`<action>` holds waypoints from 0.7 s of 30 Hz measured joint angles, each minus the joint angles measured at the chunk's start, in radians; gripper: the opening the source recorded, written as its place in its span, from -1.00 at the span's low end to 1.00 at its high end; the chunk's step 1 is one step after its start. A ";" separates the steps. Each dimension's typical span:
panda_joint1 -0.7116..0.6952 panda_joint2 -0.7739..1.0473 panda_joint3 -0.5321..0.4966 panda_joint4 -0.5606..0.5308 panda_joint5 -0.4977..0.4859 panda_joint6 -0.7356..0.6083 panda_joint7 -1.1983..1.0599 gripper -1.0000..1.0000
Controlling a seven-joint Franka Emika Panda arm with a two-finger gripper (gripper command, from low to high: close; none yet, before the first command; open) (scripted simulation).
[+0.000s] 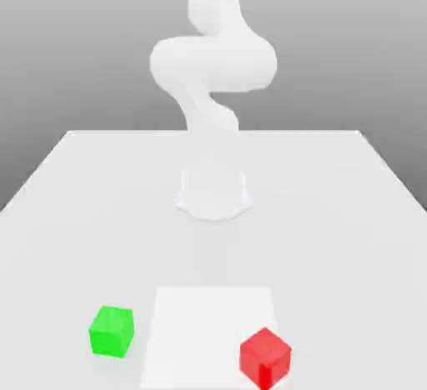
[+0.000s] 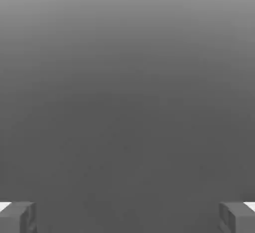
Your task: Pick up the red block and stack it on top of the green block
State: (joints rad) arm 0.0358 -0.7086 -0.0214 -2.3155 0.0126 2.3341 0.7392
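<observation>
Exterior view: bright, even, diffuse light with no visible source. White counter [image 1: 350, 213] nearly washed out; the white arm [image 1: 213, 63] blends into it, its edges soft and low in contrast. Backdrop grades from paler grey at the top to darker grey near the counter's far edge. No hard cast shadows. Red block [image 1: 265, 357] and green block [image 1: 112, 331] each show a lighter top face and darker side faces, so light falls mostly from above. A brighter white rectangle [image 1: 208, 330] lies on the counter between them. Overall render slightly blurry.

Hand view: dim, smooth grey gradient, somewhat lighter at one edge. End effector fingertips [image 2: 18, 217] grey, with small bright white highlights at the corners.
</observation>
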 joint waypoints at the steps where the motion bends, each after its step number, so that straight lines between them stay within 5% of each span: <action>1: 0.014 0.040 -0.008 -0.006 0.007 0.014 -0.027 0.00; 21: 0.180 0.766 -0.051 -0.130 0.072 0.287 -0.487 0.00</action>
State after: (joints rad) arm 0.2162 0.0575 -0.0721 -2.4455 0.0847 2.6215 0.2524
